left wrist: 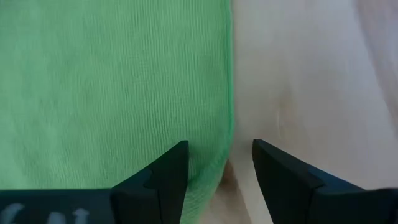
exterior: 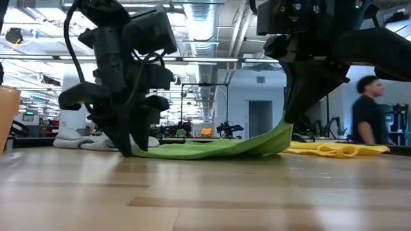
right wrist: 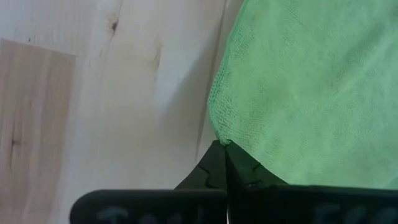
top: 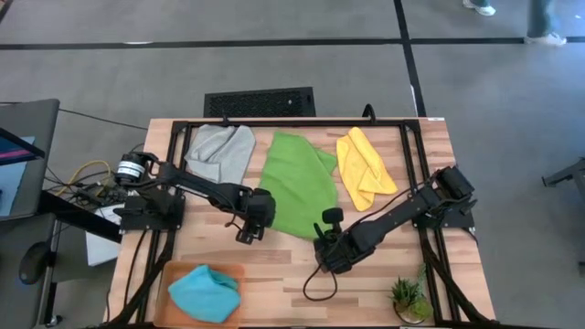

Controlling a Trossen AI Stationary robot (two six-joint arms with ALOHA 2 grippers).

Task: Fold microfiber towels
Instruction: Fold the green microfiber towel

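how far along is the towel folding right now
Early. Done, maybe: the teal towel lies bunched on the orange tray. In hand: the right gripper pinches a green towel corner, the left gripper open over its other near corner. Left: the grey towel and yellow towel.

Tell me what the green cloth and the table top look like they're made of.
The bright green square cloth looks like soft microfibre with a matte finish: the left wrist view shows a fine ribbed weave, and the right wrist view a fuzzy nap at its edge. The pale table top appears to be wood, smooth and probably lightly sealed: it shows grain lines, small knots and joined boards.
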